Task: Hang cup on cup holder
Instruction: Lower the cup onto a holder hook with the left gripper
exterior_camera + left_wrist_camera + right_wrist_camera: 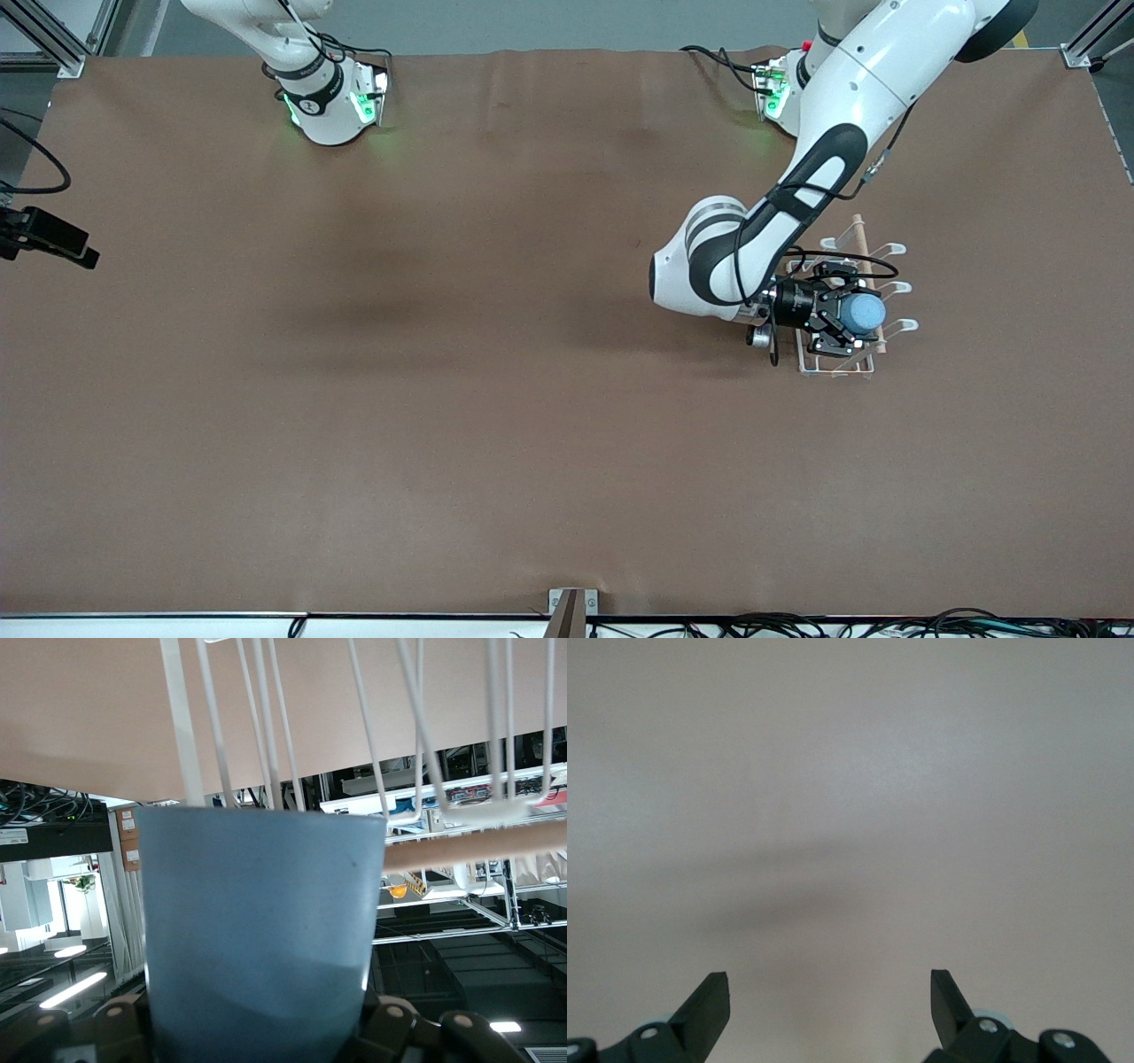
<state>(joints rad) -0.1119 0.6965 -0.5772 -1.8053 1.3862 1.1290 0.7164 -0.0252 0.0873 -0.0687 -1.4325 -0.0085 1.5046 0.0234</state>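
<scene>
Front view is showing one light-blue cup (862, 313) at the right of the frame, a little above mid-height, held upside down over the cup holder (850, 301) with its round end turned up toward the camera. The left gripper (842, 321) is pinching the cup, its dark fingers lying along the cup's sides. In the left wrist view the cup (257, 930) is filling the lower centre of the frame, and the black finger links (390, 1032) are pressing against its base from both sides.

One white wire cup holder is standing on the brown table (443, 399) under the cup. Three loop-tipped prongs are sticking out past the gripper toward the right of the frame, and one wooden dowel (861, 232) is running along the holder's top. In the left wrist view the white wires (266, 726) are crossing the upper frame just above the cup's rim, with the dowel (478, 846) at the right.

The left arm is reaching down from the upper right of the front view. The right arm is waiting at the upper left, only its base section and, at the left edge, its black gripper in frame. In the right wrist view the right gripper (830, 1001) is spread wide, two fingertips apart over bare table (850, 797).
</scene>
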